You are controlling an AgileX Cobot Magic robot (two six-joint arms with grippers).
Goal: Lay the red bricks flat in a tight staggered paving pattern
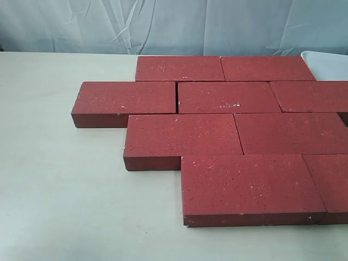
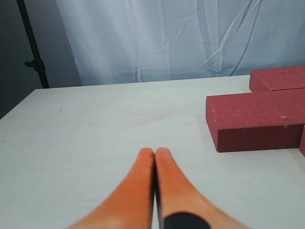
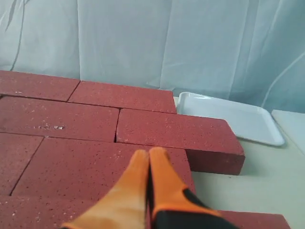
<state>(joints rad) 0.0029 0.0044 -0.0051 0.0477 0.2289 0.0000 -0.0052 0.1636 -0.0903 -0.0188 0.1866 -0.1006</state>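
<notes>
Several dark red speckled bricks [image 1: 228, 136] lie flat on the pale table [image 1: 54, 190] in four staggered rows with tight joints. Neither gripper appears in the exterior view. My left gripper [image 2: 154, 152] is shut and empty above bare table, with the leftmost bricks [image 2: 257, 119] off to one side of it. My right gripper [image 3: 148, 153] is shut with nothing in it, and hovers over the paved bricks [image 3: 62, 119] close to the end brick [image 3: 176, 136] that juts toward the tray.
A white tray [image 3: 228, 117] stands on the table beyond the bricks at the back right, its corner [image 1: 326, 62] showing in the exterior view. A pale curtain [image 1: 174, 24] hangs behind the table. A dark stand [image 2: 33, 47] rises past the table's left side.
</notes>
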